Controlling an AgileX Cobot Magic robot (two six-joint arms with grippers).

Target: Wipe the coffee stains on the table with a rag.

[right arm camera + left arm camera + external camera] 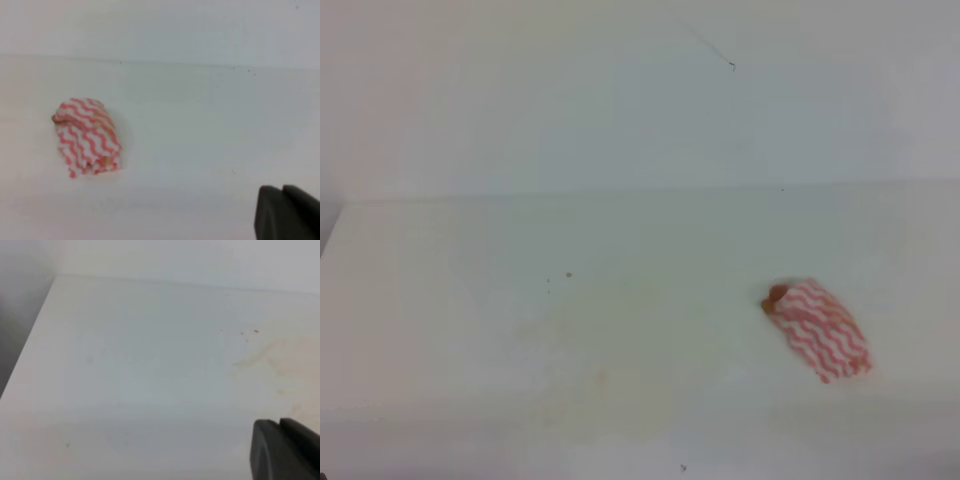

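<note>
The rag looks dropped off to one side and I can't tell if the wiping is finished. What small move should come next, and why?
Probably move the right gripper, now shut and empty, back toward the rag. The rag lies loose on the table, right of a faint yellowish smear, so some coffee stains seem to remain.

White table, plain and smooth all over. Red-and-white wavy stripes on the rag, with an orange-brown blotch at its upper-left end. Faint yellowish smear of coffee stains across the middle, a few tiny brown specks beside it. Dark grey, near-black gripper tips low in both wrist views.
</note>
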